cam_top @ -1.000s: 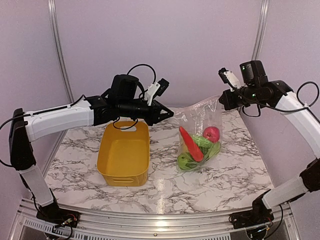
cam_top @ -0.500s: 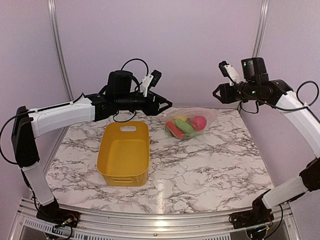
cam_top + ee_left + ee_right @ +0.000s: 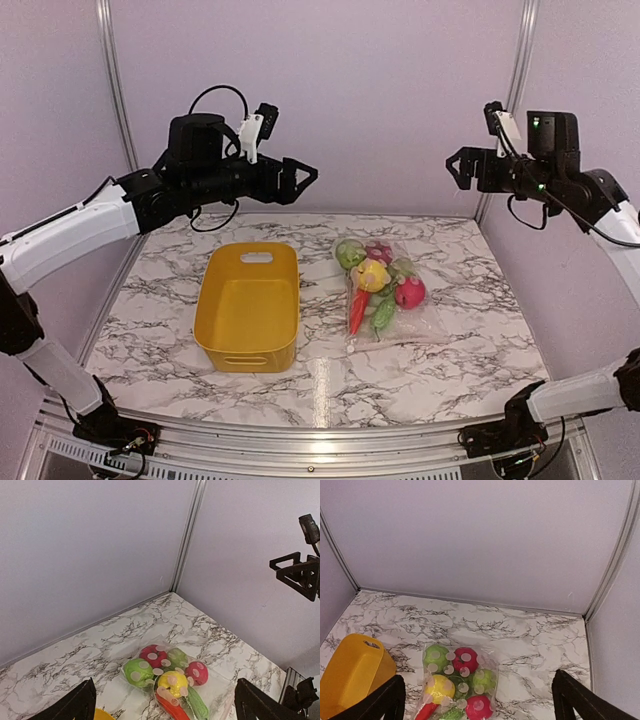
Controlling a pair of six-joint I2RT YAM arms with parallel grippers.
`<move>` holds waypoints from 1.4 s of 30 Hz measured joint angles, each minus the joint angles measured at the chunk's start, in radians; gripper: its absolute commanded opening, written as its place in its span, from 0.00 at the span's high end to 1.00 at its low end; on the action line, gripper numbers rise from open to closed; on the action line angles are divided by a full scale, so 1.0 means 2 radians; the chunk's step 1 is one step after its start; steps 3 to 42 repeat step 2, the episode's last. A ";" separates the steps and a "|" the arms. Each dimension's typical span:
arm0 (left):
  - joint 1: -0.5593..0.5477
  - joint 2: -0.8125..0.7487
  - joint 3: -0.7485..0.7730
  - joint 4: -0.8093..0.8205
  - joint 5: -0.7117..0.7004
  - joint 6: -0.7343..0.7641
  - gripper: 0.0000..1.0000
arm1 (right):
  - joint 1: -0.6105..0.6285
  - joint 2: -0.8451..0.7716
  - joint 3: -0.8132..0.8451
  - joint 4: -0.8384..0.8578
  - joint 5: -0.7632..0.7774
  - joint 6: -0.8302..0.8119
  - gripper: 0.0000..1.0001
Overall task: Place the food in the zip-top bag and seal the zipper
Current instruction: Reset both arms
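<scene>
1. Far left: the left arm reaches over the back of the marble table (image 3: 150,330). The left gripper (image 3: 308,180) hangs high in the air with its jaws spread wide and nothing between them. It points right, toward the other arm.
2. Left of centre: a yellow tub (image 3: 245,358) sits on the table with nothing visible inside it.
3. Right of centre: the bag (image 3: 385,295) lies flat on the table, just beside the tub but not touching it. All the food that can be seen is inside it, including a yellow lemon (image 3: 370,275), a red apple (image 3: 408,292), an orange carrot (image 3: 358,310) and a green piece (image 3: 350,253).
4. The bag's long axis runs from the back wall toward the arm bases. The zipper (image 3: 395,343) seems to be the pale strip across the near end. Whether it is pressed fully shut is too fine to tell.
5. Far right: the right gripper (image 3: 458,170) is also high near the back wall, with its jaws wide apart and empty. It points left, facing the left gripper.
6. The relation that matters: the bag lies below both grippers and nearer the bases, roughly midway between them, so neither arm is clearly closer. Judging from this, any further work on the zipper would mean coming down and pulling back toward the near end, then travelling across the bag's width.
</scene>
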 measured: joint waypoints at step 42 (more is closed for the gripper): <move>0.001 -0.005 0.004 -0.030 -0.037 -0.019 0.01 | 0.000 -0.002 -0.009 0.005 0.029 0.014 0.02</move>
